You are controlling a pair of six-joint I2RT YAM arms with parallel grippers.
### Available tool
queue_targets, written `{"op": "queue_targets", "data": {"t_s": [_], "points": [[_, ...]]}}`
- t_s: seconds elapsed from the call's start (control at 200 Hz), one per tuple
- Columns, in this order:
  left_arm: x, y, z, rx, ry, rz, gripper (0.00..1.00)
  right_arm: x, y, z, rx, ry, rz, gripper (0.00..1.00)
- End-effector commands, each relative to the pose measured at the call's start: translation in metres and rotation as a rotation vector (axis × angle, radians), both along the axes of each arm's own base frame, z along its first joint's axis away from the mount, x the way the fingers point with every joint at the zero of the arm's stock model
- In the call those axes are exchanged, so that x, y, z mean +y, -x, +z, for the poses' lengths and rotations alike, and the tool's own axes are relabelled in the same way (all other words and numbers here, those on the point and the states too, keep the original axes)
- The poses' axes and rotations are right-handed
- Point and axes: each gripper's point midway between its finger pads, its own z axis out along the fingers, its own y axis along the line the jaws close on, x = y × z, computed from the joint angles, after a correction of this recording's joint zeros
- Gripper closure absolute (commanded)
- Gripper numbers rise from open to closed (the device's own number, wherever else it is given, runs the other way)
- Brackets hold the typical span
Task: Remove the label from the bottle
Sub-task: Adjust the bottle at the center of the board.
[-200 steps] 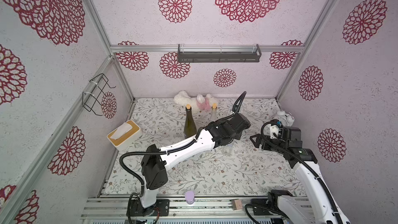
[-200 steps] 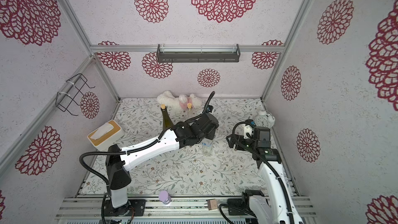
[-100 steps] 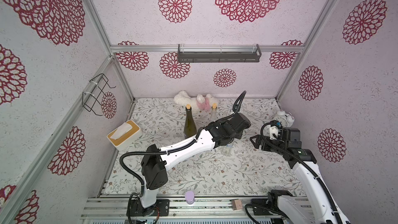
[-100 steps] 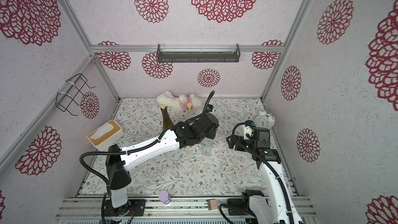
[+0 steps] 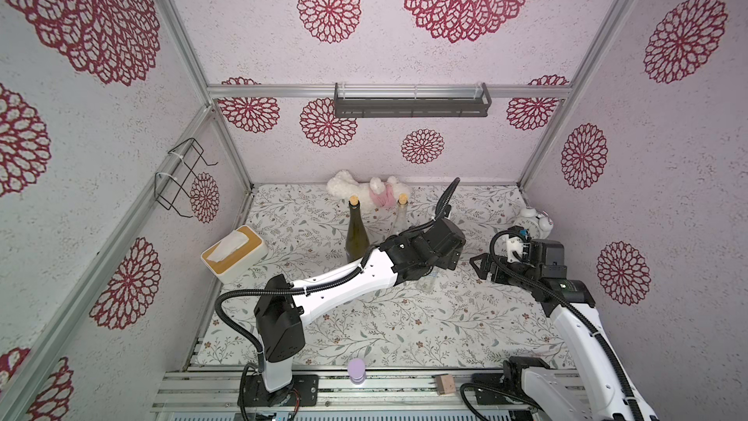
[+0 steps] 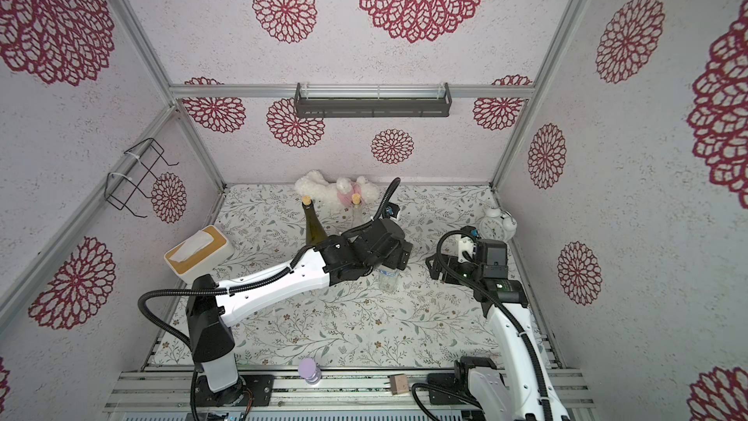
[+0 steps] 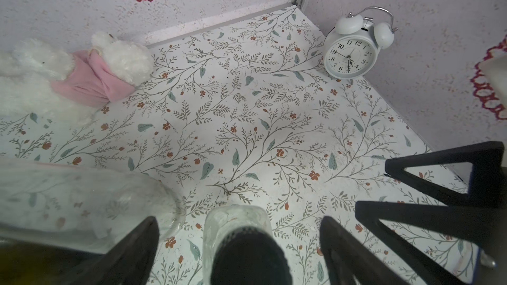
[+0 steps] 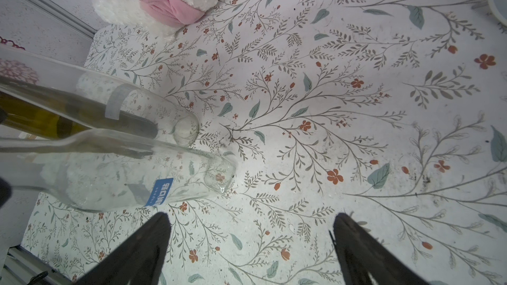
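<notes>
Apparently the task is not yet finished: the blue label [image 8: 162, 191] sits on the lower part of the clear bottle [image 8: 123, 171], flat and whole, with no corner lifted that we can see. So, in our judgement, the whole peeling is left to do. The bottle stands upright near the middle of the flowered table [image 5: 364, 330], close to a green bottle [image 5: 357, 232] and a corked clear bottle [image 5: 400, 216]. It is of transparent glass with a dark cap, and it seems to us empty. The left gripper [image 7: 240, 219] hangs over the cap, its jaws spread wide on both sides of the neck and not touching it. The right gripper [image 8: 252, 215] waits near the label side, also spread and holding nothing.
</notes>
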Motion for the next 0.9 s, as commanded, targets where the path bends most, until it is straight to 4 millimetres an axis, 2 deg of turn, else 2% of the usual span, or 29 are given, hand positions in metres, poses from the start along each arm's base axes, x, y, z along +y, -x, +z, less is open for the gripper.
{"op": "queue_targets", "data": {"t_s": [0.0,0.43,0.691,0.896], "points": [[-0.003,0.005,0.028,-0.048,0.062,-0.042,0.05,-0.002,-0.001,0.004,-0.027,0.005,-0.009,0.05],[-0.005,0.006,0.037,-0.067,0.080,-0.119,0.00,-0.004,-0.005,-0.011,-0.027,-0.003,-0.031,0.04],[0.004,0.002,0.041,-0.062,0.061,-0.180,0.03,-0.005,-0.006,-0.011,-0.023,0.006,-0.034,0.04],[0.003,0.012,0.046,-0.051,0.072,-0.315,0.03,-0.010,-0.003,-0.012,-0.005,0.025,-0.057,0.04]]}}
